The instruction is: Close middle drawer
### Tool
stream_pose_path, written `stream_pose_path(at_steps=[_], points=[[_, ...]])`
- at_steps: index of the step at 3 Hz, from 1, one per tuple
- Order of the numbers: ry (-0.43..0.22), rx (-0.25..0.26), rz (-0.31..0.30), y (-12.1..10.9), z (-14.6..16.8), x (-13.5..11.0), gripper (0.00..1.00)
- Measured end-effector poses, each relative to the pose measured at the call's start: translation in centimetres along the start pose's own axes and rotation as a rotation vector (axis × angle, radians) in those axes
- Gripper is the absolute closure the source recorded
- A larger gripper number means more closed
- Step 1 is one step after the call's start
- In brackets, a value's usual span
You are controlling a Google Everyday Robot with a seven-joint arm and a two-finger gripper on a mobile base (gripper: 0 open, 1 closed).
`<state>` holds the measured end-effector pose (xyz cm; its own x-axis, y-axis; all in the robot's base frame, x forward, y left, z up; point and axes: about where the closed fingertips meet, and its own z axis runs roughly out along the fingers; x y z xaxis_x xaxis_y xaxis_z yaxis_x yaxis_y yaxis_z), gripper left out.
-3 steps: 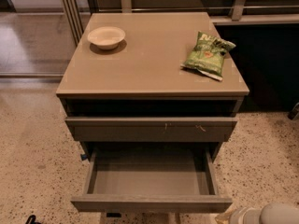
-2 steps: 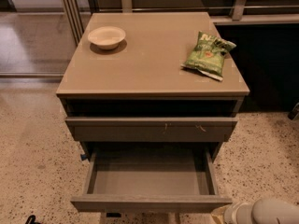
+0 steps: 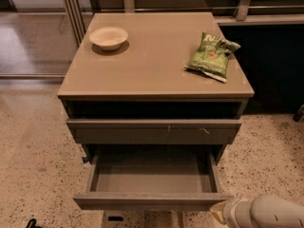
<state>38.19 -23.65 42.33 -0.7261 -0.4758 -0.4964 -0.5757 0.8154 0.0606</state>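
Standing open, middle drawer (image 3: 152,177), front right corner just beside claw (image 3: 221,213)

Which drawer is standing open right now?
The middle drawer, the plain-fronted one showing its grey inside, below the scratched drawer front. The gripper is at its front right corner.

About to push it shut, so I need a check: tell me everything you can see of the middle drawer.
The middle drawer is a wide, shallow grey-brown box, pulled far out below the upper drawer front. Its front panel is plain, with no handle; the smooth grey inside looks empty. It sits level and square. The gripper is low at the right, beside the front panel's right corner; whether it touches cannot be told.
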Motion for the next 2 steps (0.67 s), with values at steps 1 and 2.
stream_pose_path(at_steps=[1, 2], points=[[-0.016, -0.004, -0.03, -0.29, 1.64, -2.09, 1.0], [-0.015, -0.004, -0.032, -0.24, 1.73, -2.11, 1.0]])
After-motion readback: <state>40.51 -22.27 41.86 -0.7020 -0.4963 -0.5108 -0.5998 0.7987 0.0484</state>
